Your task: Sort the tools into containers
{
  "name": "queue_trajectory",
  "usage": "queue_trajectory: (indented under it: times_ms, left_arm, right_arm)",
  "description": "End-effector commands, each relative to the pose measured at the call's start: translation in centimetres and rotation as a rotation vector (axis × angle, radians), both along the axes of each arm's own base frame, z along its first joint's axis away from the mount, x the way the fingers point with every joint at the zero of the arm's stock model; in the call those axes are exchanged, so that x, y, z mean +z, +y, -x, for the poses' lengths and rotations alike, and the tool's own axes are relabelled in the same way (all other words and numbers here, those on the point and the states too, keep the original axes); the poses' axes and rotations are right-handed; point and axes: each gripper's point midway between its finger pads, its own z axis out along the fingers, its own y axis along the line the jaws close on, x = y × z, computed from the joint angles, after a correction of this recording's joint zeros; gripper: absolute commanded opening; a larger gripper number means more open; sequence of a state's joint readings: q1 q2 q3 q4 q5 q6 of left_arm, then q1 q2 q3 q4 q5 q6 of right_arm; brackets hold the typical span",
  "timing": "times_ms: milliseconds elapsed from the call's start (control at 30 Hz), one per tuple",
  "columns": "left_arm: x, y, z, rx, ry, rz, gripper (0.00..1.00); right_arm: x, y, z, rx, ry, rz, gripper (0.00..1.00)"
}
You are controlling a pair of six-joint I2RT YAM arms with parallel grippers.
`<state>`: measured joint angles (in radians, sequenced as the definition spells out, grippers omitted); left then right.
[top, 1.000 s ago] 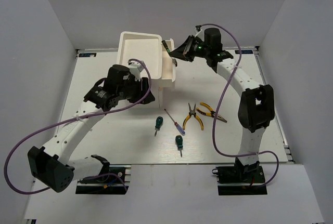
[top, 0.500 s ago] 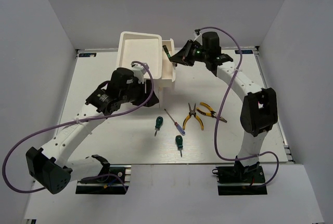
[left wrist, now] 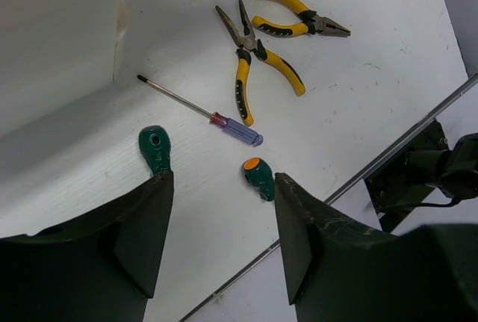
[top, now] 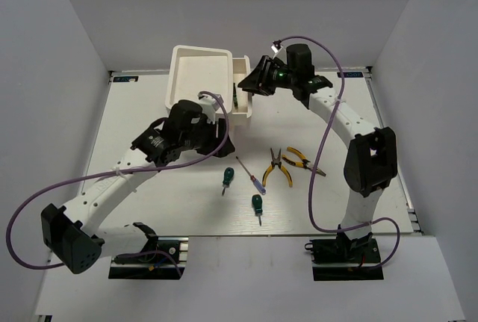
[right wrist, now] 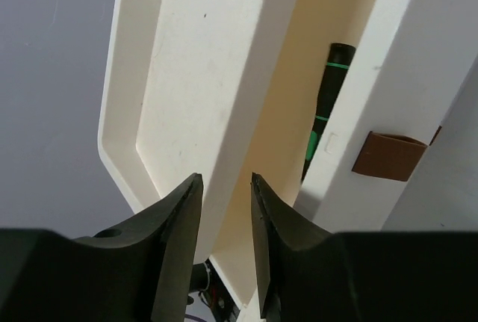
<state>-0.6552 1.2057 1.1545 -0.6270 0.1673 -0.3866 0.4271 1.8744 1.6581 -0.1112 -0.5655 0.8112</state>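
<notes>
The white cabinet stands at the back with one drawer pulled open. The dark green thin screwdriver lies in that drawer and also shows in the right wrist view. My right gripper hovers over the drawer, open and empty. My left gripper is open and empty above the table. On the table lie two stubby green screwdrivers, the purple-handled screwdriver and two yellow pliers.
The drawer's brown knob faces the right gripper. The loose tools lie in a group near the table's middle front. The table's front edge rail runs well in front of the left gripper.
My right gripper has let go of the dark green screwdriver, which now lies in the open drawer. My left arm has moved right and toward the front, away from the cabinet.
</notes>
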Motion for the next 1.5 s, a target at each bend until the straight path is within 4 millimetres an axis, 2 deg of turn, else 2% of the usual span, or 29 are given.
queue_trajectory:
  times_ms: [0, 67, 100, 167, 233, 267, 300, 333, 367, 400, 433, 467, 500, 533, 567, 600, 633, 667, 700, 733, 767, 833, 1000, 1100, 1167, 1200, 1367, 1467]
  left_arm:
    - [1.6, -1.0, -0.1, -0.007, -0.039, 0.027, 0.67]
    - [1.5, -1.4, -0.1, -0.016, -0.040, 0.028, 0.67]
    - [1.2, -1.8, 0.1, -0.021, -0.025, 0.027, 0.67]
    - [0.7, -2.5, 0.1, -0.029, -0.006, 0.021, 0.63]
    - [0.2, -3.4, 0.5, -0.048, 0.013, 0.018, 0.47]
    - [-0.5, -4.0, 0.5, -0.059, 0.030, 0.003, 0.42]
    - [-0.9, -4.3, 0.4, -0.051, 0.043, -0.013, 0.30]
    - [-2.2, -4.6, 1.3, -0.069, 0.075, -0.053, 0.25]
    - [-2.7, -5.0, 1.4, -0.070, 0.094, -0.070, 0.22]
    - [-4.0, -5.4, 1.2, -0.063, 0.117, -0.117, 0.20]
    - [-4.9, -5.5, 1.5, -0.059, 0.141, -0.148, 0.20]
    - [-6.0, -5.6, 2.3, -0.073, 0.170, -0.194, 0.20]
    - [-7.3, -5.9, 2.4, -0.078, 0.188, -0.228, 0.24]
    - [-7.7, -6.2, 2.8, -0.090, 0.194, -0.237, 0.33]
    - [-7.8, -7.1, 3.1, -0.103, 0.189, -0.226, 0.42]
    - [-8.6, -7.1, 3.3, -0.102, 0.211, -0.230, 0.60]
    - [-10.2, -7.5, 3.6, -0.105, 0.244, -0.258, 0.65]
    - [-10.5, -7.9, 3.4, -0.092, 0.259, -0.259, 0.69]
    - [-10.5, -8.5, 3.3, -0.081, 0.269, -0.262, 0.71]
    - [-11.3, -8.4, 3.1, -0.036, 0.301, -0.283, 0.74]
    - [-13.0, -8.4, 3.3, -0.013, 0.350, -0.316, 0.74]
    - [-13.2, -9.0, 2.7, 0.064, 0.385, -0.306, 0.74]
    - [-14.8, -9.4, 1.7, 0.178, 0.378, -0.320, 0.66]
    - [-15.5, -9.3, 0.8, 0.248, 0.369, -0.322, 0.65]
    - [-15.3, -9.7, 0.2, 0.281, 0.352, -0.294, 0.64]
    - [-15.6, -9.7, 0.7, 0.279, 0.360, -0.300, 0.64]
    - [-16.7, -10.2, -0.5, 0.342, 0.330, -0.312, 0.61]
    - [-17.7, -10.3, -0.3, 0.362, 0.322, -0.346, 0.58]
  right_arm:
    - [3.8, 0.3, 0.6, 0.040, -0.101, -0.036, 0.39]
    - [4.1, 0.3, 0.8, 0.049, -0.118, -0.036, 0.39]
    - [4.9, 0.2, 1.2, 0.054, -0.132, -0.043, 0.39]
    - [5.5, -0.4, 1.4, 0.061, -0.176, -0.029, 0.34]
    - [7.2, -1.3, 2.4, 0.076, -0.288, 0.006, 0.15]
    - [6.3, -2.1, 2.6, 0.085, -0.349, 0.087, 0.04]
    - [7.6, -3.6, 3.3, 0.047, -0.425, 0.138, 0.00]
    - [7.0, -4.5, 3.3, 0.061, -0.527, 0.227, 0.00]
    - [4.2, -5.8, 3.2, 0.055, -0.563, 0.327, 0.00]
    - [3.5, -7.5, 4.1, 0.014, -0.581, 0.382, 0.00]
    - [0.8, -9.3, 4.1, 0.013, -0.576, 0.460, 0.01]
    - [-0.1, -10.7, 3.8, -0.006, -0.608, 0.541, 0.16]
    - [-1.7, -12.3, 5.3, -0.006, -0.566, 0.606, 0.34]
    - [-3.6, -13.5, 5.7, 0.053, -0.604, 0.690, 0.45]
    - [-4.6, -14.3, 6.4, 0.070, -0.587, 0.718, 0.45]
    - [-6.8, -15.7, 8.2, 0.079, -0.549, 0.757, 0.40]
    - [-7.6, -16.3, 8.7, 0.088, -0.552, 0.780, 0.22]
    - [-6.5, -17.3, 9.1, 0.047, -0.591, 0.781, 0.17]
    - [-8.4, -17.7, 10.0, 0.059, -0.555, 0.791, 0.16]
    - [-9.4, -18.0, 10.6, 0.058, -0.535, 0.791, 0.16]
    - [-9.1, -18.3, 11.0, 0.043, -0.543, 0.785, 0.16]
    - [-10.2, -18.5, 11.9, 0.042, -0.495, 0.773, 0.14]
    - [-10.8, -18.7, 12.7, 0.027, -0.461, 0.746, 0.14]
    - [-10.9, -19.0, 12.8, 0.020, -0.455, 0.741, 0.13]
    - [-11.0, -19.1, 13.2, 0.023, -0.450, 0.740, 0.13]
    - [-11.2, -19.2, 13.3, 0.023, -0.446, 0.739, 0.13]
    - [-11.1, -19.5, 13.8, 0.017, -0.444, 0.723, 0.12]
    - [-11.4, -19.6, 14.0, 0.013, -0.428, 0.718, 0.12]
